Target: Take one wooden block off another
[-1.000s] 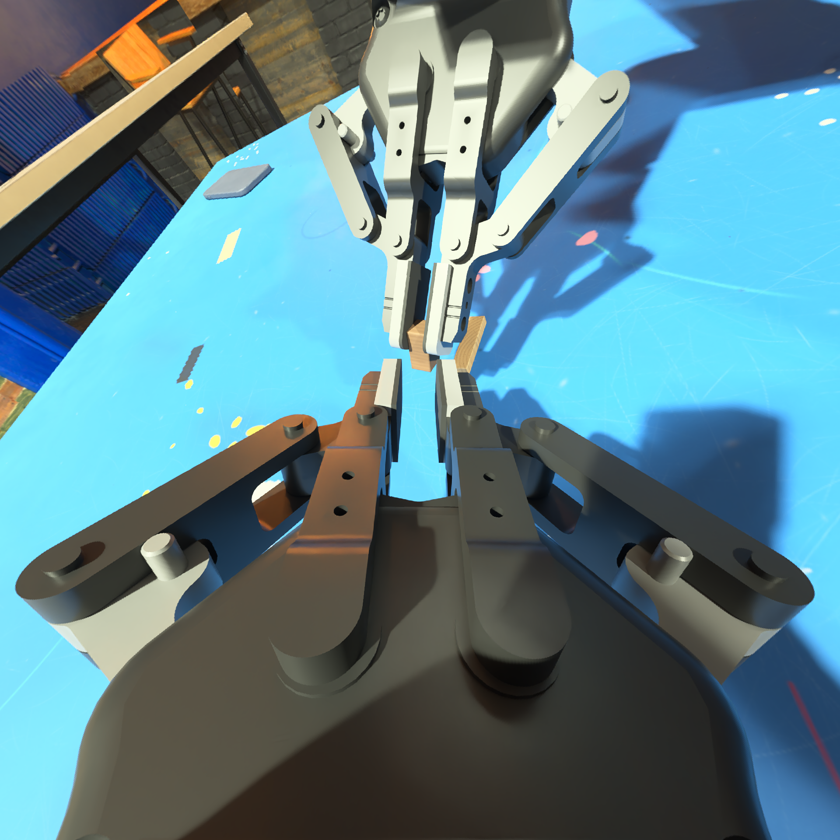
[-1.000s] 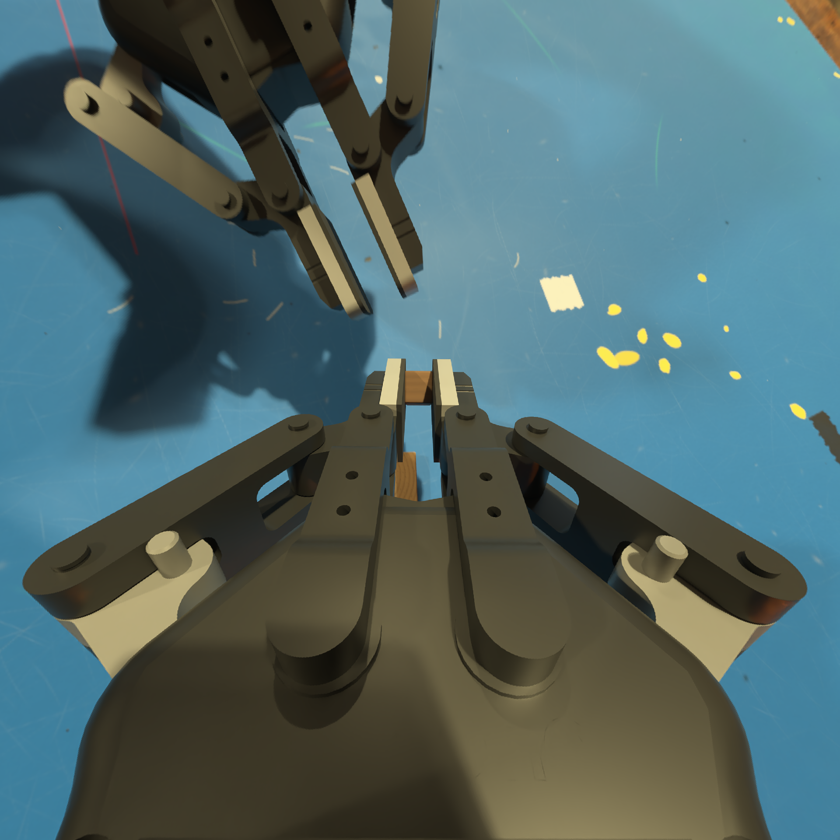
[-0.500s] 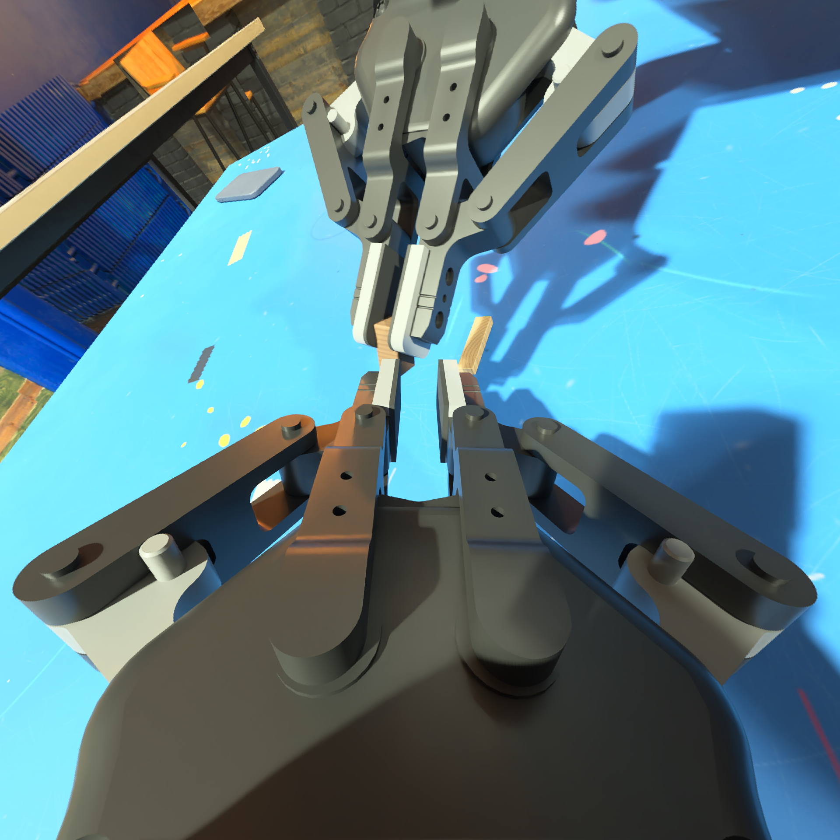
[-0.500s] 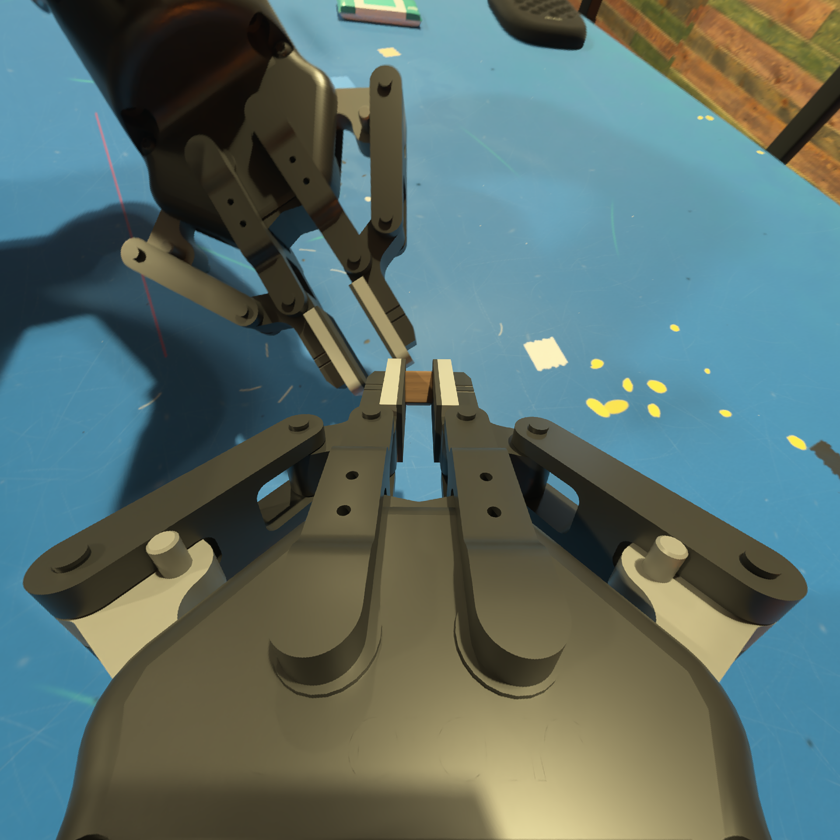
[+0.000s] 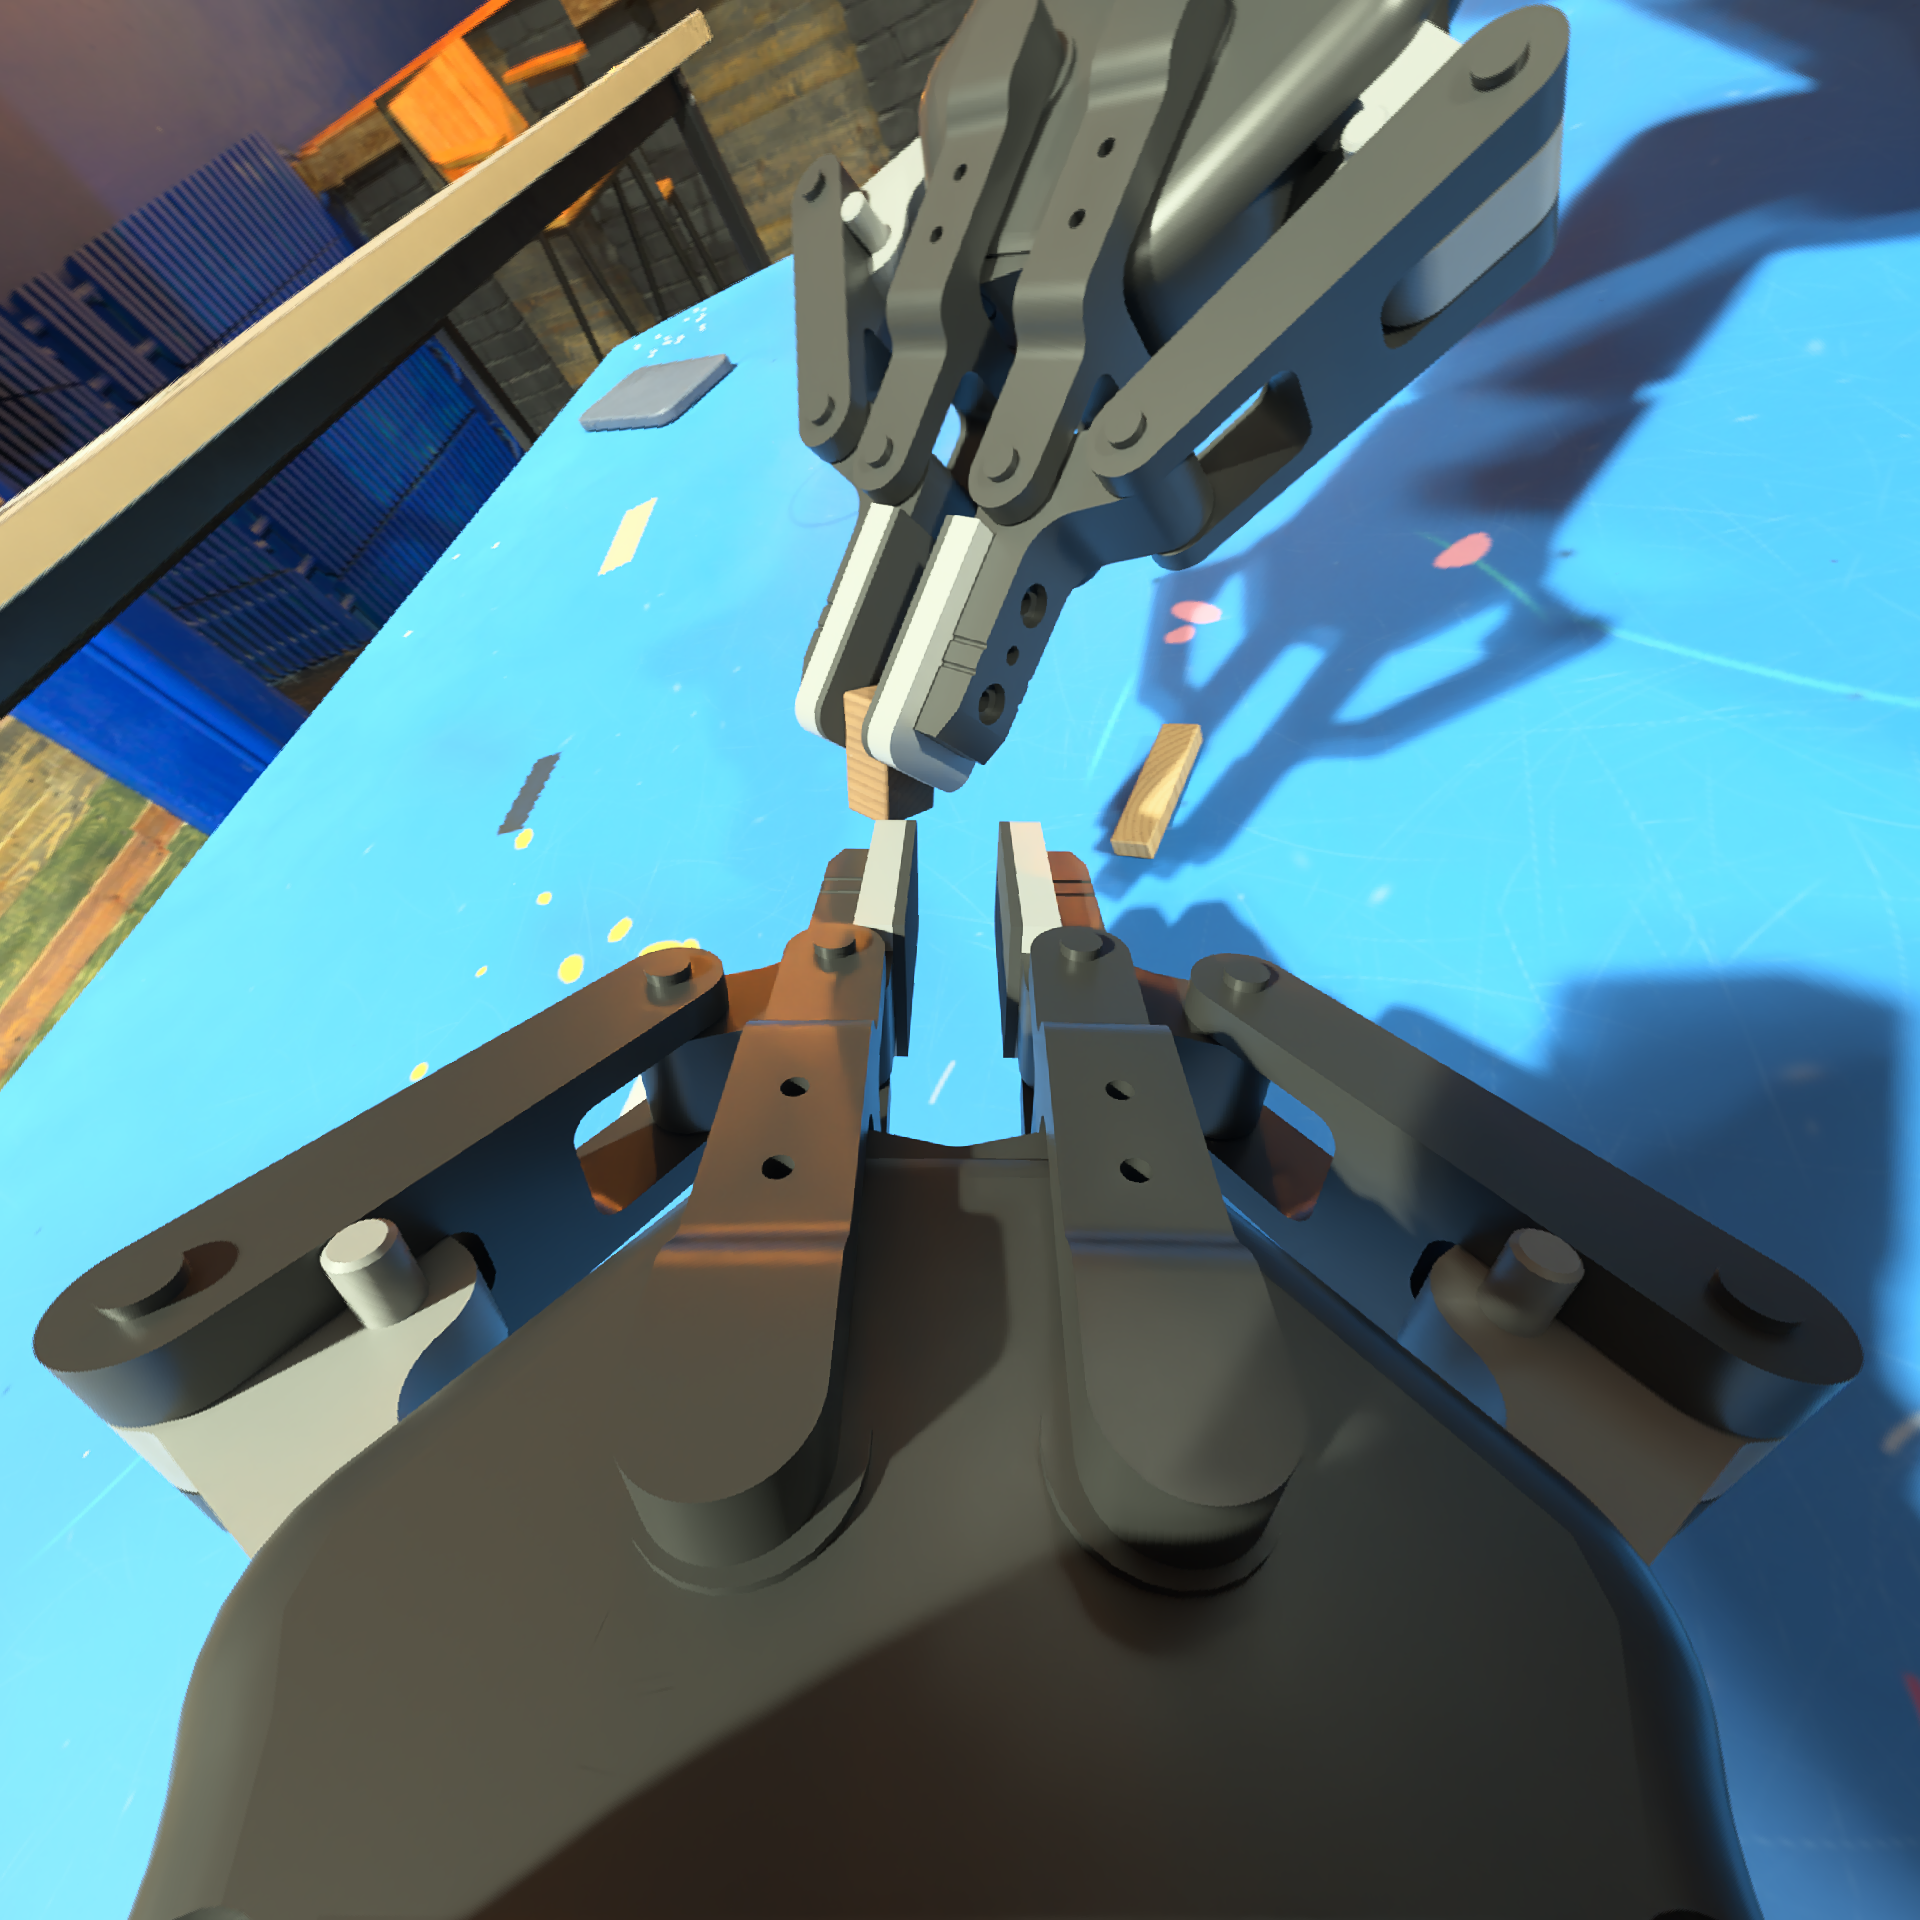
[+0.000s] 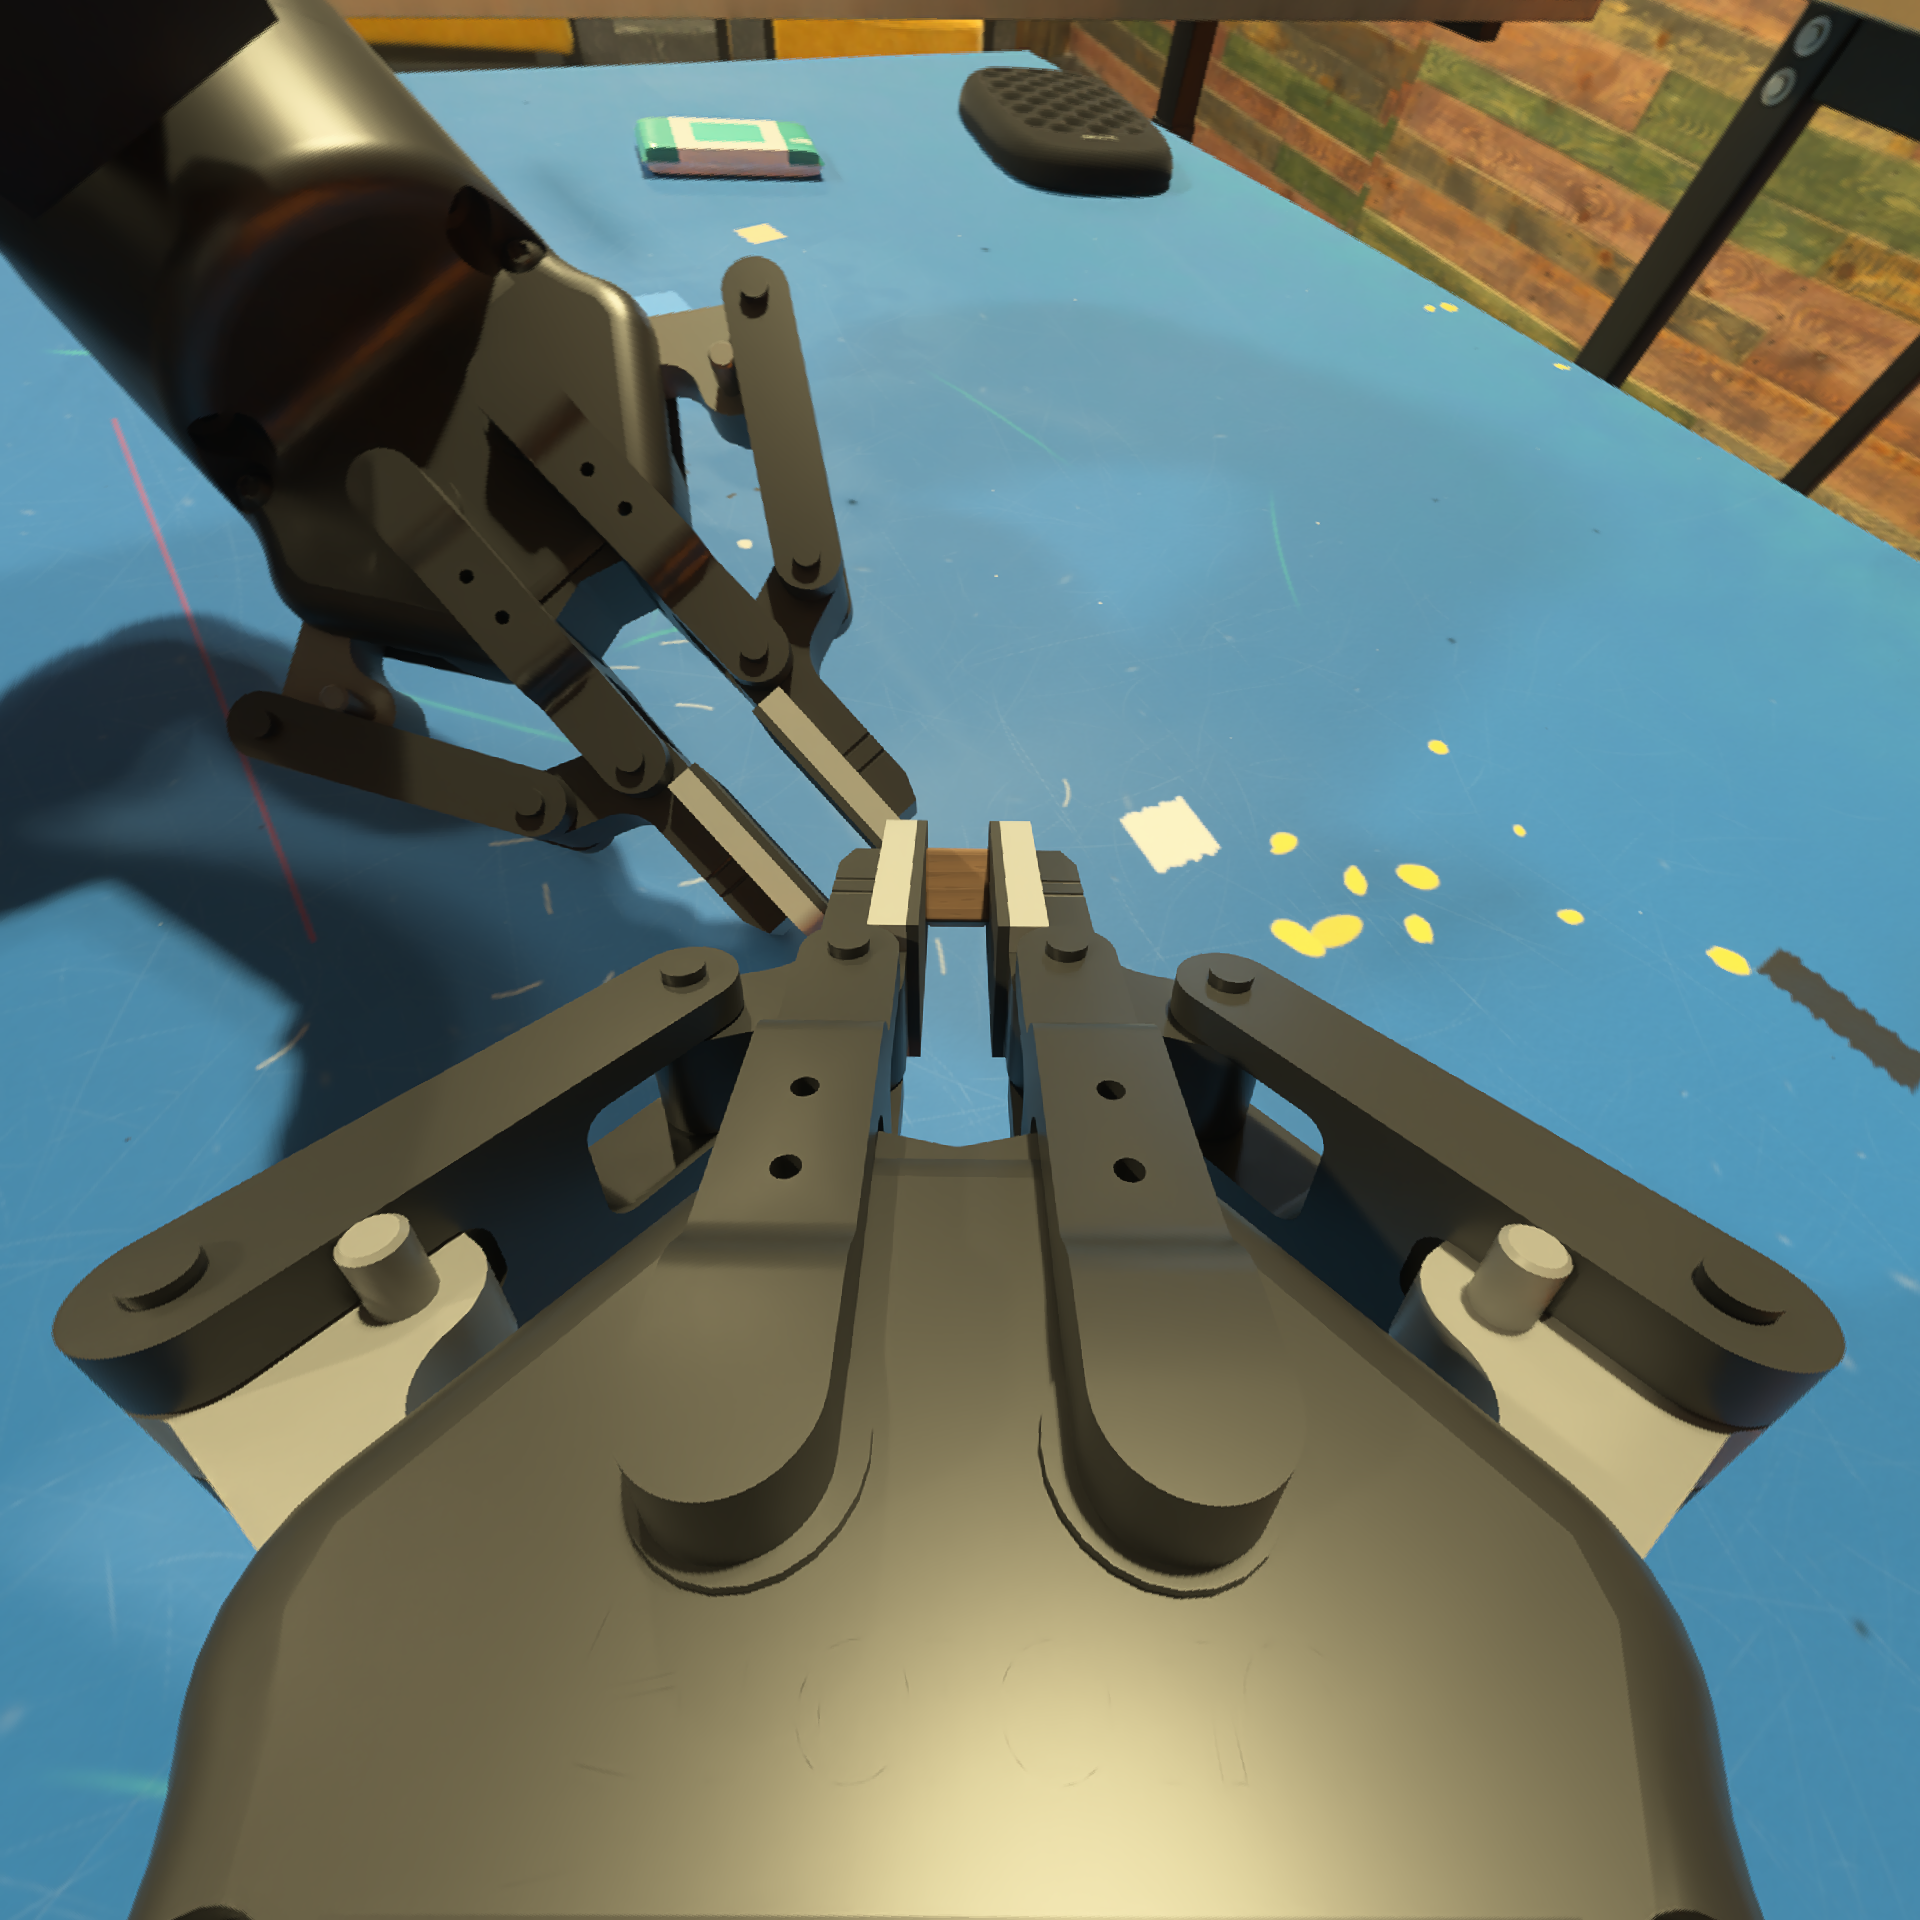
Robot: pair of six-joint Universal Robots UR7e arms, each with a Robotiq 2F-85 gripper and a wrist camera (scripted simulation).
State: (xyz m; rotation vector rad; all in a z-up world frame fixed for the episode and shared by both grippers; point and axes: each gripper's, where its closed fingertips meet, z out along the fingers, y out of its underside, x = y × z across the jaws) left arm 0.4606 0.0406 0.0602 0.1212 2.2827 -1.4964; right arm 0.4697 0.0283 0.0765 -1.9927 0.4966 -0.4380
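- Blue table, scratched, paint-flecked.
- Right gripper clenched on a wooden block, raised off the table.
- Left gripper just near of it, released, holding nothing.
- Second wooden block flat on the table, to the right.

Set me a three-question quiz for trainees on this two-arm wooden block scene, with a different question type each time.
1. True or false: the left gripper grips a wooden block.
2. What holds the lifted block? A) right gripper B) left gripper C) nothing
3. Fill in: the second block lies on the blue ____.
Key: 1 false; 2 A; 3 table.
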